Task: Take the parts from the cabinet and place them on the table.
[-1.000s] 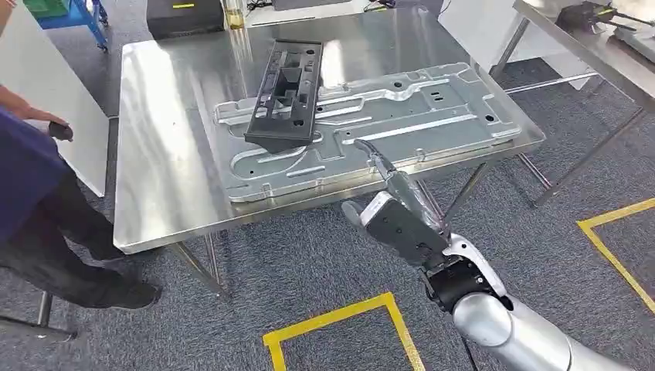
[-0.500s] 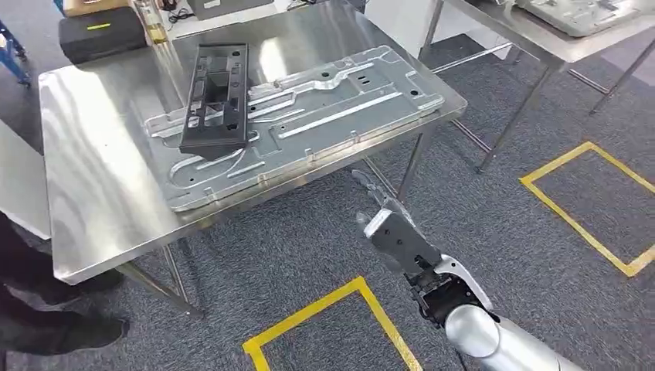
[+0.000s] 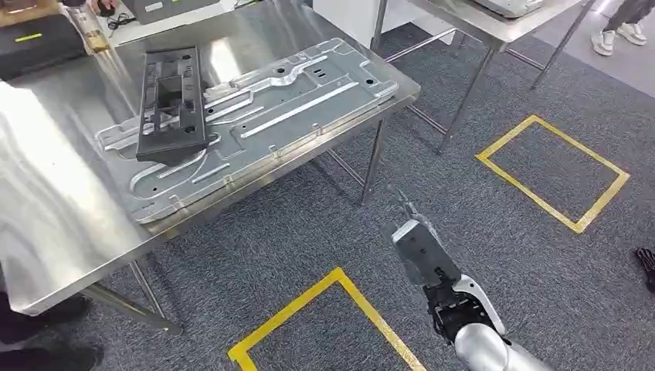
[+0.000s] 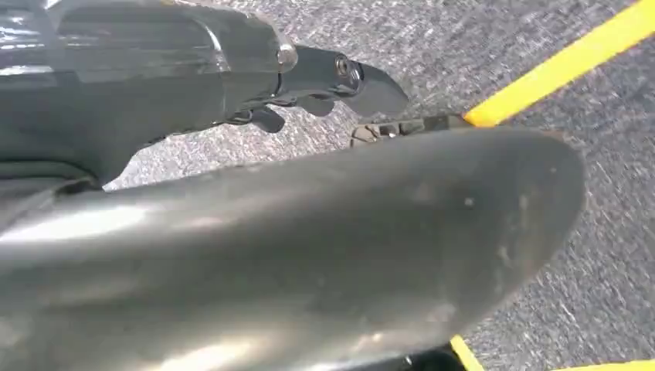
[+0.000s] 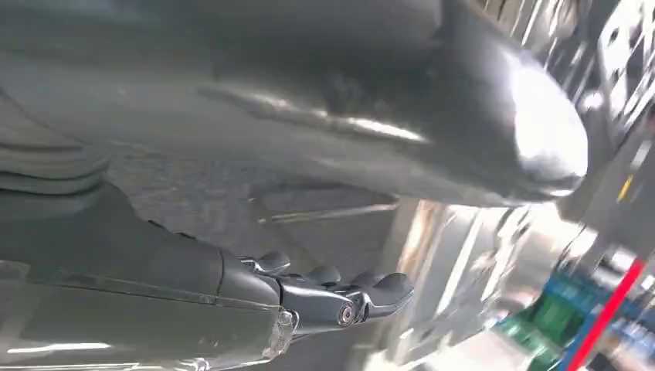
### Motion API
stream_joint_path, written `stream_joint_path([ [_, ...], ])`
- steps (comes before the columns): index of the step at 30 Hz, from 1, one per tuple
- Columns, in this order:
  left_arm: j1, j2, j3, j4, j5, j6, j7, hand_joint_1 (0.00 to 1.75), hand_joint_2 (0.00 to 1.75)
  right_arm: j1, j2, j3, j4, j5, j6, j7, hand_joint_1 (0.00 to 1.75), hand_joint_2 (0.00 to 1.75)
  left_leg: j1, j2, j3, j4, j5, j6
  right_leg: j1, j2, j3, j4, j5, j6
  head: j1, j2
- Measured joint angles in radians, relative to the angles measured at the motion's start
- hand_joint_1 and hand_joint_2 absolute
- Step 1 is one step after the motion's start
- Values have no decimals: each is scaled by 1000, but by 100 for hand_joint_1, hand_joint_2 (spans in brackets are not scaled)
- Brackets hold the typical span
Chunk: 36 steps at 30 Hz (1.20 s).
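Note:
A black plastic frame part [image 3: 166, 100] lies on a large stamped silver metal panel [image 3: 293, 108], both on the steel table [image 3: 46, 201] at the upper left of the head view. My right hand [image 3: 417, 247] hangs over the grey carpet, well off the table's near edge, fingers stretched out and holding nothing. The right wrist view shows its dark fingers [image 5: 340, 297] straight, with nothing between them and the thumb. In the left wrist view my left hand [image 4: 232, 85] also holds nothing, its fingers [image 4: 355, 77] extended above the carpet.
Yellow tape squares mark the carpet in front [image 3: 309, 309] and to the right [image 3: 552, 170]. A second steel table [image 3: 494, 15] stands at the back right. A person's shoes [image 3: 618, 35] are beyond it, a black object at the right edge, and a person's dark shoes [image 3: 31, 340] at the bottom left.
The whole picture has swung to the right, so the table now sits further left. My right hand has come away from the table's edge and lower over the carpet.

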Motion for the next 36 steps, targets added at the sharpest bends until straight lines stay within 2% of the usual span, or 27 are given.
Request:
stream_joint_path([
  [1,0,0,1,0,3,1,0,0,0,9,1,-8,3,-9,-13,-6,0,0,-2,7,-3,1,1,-6,0,9,-5,-2,2,-14,-1,0],
  [4,0,-1,1,-1,8,7,1,0,0,50,3,-32,18,-47,-49,-38,0,0,-2,43,7,-4,-1,-19,1,41,-11,-8,8,-31,-10,0],
  [5,-2,-1,1,-1,9,7,2,0,0,60,5,-37,22,-52,-53,-46,0,0,4,-2,4,4,-15,-26,-6,46,-7,-16,14,-39,-9,0],
  [6,-2,-2,2,-1,10,7,2,0,0,63,7,-44,27,-56,-60,-55,0,0,6,-77,-15,45,-46,-25,-6,57,-7,-18,18,-47,-18,0],
  [7,-1,-2,2,-1,10,7,2,0,0,65,9,-50,34,-63,-64,-60,0,0,5,-96,-50,121,-87,-24,-6,68,-9,-18,19,-50,-28,0],
  [8,1,-2,2,-1,11,8,2,0,0,71,13,-51,41,-77,-67,-65,0,0,4,-99,-88,202,-121,-24,-4,80,-9,-18,18,-53,-35,0],
  [9,4,-2,2,-1,13,10,2,0,0,79,19,-52,49,-93,-70,-73,0,0,3,-99,-124,270,-142,-23,0,94,-9,-17,18,-55,-40,0],
  [10,5,-2,2,-1,15,13,2,0,0,89,27,-55,66,-123,-77,-86,0,0,2,-97,-143,299,-141,-22,2,106,-9,-16,17,-55,-43,0],
  [11,5,-2,2,-1,16,15,2,0,0,98,34,-56,85,-149,-85,-98,0,0,2,-95,-141,284,-116,-19,4,119,-8,-14,17,-56,-44,0],
  [13,4,-2,2,-1,18,18,2,0,0,112,42,-58,120,-194,-101,-131,0,0,0,-113,-80,138,-17,-10,5,149,-8,-7,14,-55,-45,0],
  [14,4,-2,2,-1,21,19,2,0,0,117,46,-59,135,-223,-113,-152,0,0,1,-158,-44,57,25,-5,4,161,-8,-3,11,-54,-46,0],
  [15,4,-2,2,0,22,20,3,0,0,124,52,-63,155,-249,-123,-172,0,0,8,-225,-31,27,12,4,5,171,-13,2,7,-47,-45,0],
  [16,5,-2,2,0,24,23,3,0,0,125,55,-65,177,-276,-133,-191,0,0,9,-214,-24,12,13,-2,0,186,-19,9,6,-44,-42,0],
  [18,6,-2,2,0,25,24,8,0,0,139,60,-72,224,-318,-143,-224,0,0,0,-189,-20,13,11,3,-10,215,-24,1,12,-28,-47,0],
  [19,5,-2,2,0,26,27,10,0,0,144,61,-74,242,-330,-145,-234,0,0,4,-171,-17,6,14,7,-8,232,-26,2,14,-22,-46,0],
  [20,4,-2,2,-1,26,28,12,0,0,148,63,-80,259,-339,-146,-241,0,0,9,-152,-11,-2,16,11,-7,212,-29,7,7,-20,-46,0],
  [21,3,-2,2,-1,26,29,12,0,0,146,66,-82,274,-340,-148,-245,0,0,7,-134,-6,-6,16,14,-3,151,-42,38,-14,-11,-32,0],
  [22,4,-4,2,-1,26,29,12,0,0,142,66,-85,287,-343,-150,-246,0,0,6,-114,-3,-6,14,18,-6,117,-74,100,-48,-2,-22,0],
  [24,7,-3,2,0,26,28,14,0,0,146,74,-88,311,-346,-150,-247,0,0,4,-73,-2,-6,9,18,-14,91,-156,258,-114,11,-20,0],
  [25,7,-2,2,0,27,28,15,0,0,150,77,-89,322,-347,-150,-247,0,0,5,-54,0,-6,6,17,-17,89,-176,299,-120,14,-16,0],
  [27,4,-2,3,1,27,28,14,0,0,155,82,-92,348,-357,-155,-251,0,0,5,-24,5,-6,0,13,-23,84,-147,243,-64,16,-6,0],
  [29,0,-3,3,0,27,28,14,0,0,160,86,-101,364,-374,-164,-260,0,0,5,-1,14,-6,-5,6,-22,58,-59,73,21,11,-2,0],
  [30,-1,-3,3,0,27,28,14,0,0,159,88,-107,371,-382,-171,-270,0,0,3,9,18,-7,-9,1,-12,13,-27,10,20,5,1,0],
  [32,-2,-3,3,0,28,28,12,0,0,161,91,-116,383,-394,-179,-288,0,0,-2,22,18,-7,-12,-10,-4,22,-26,2,17,-18,-2,0],
  [34,-4,-3,3,0,29,28,11,0,0,172,92,-127,395,-399,-193,-299,0,0,-2,40,28,-12,-14,-19,-1,40,-29,1,14,-28,-8,0],
  [35,-5,-4,3,0,31,28,11,0,0,176,92,-133,397,-400,-205,-300,0,0,1,27,29,-10,-24,-28,-10,49,-19,-12,22,-39,-6,0],
  [36,-6,-3,3,-1,33,28,10,0,0,177,93,-142,398,-401,-221,-300,0,0,6,-60,25,12,-41,-29,-10,55,-16,-17,24,-42,-14,0],
])
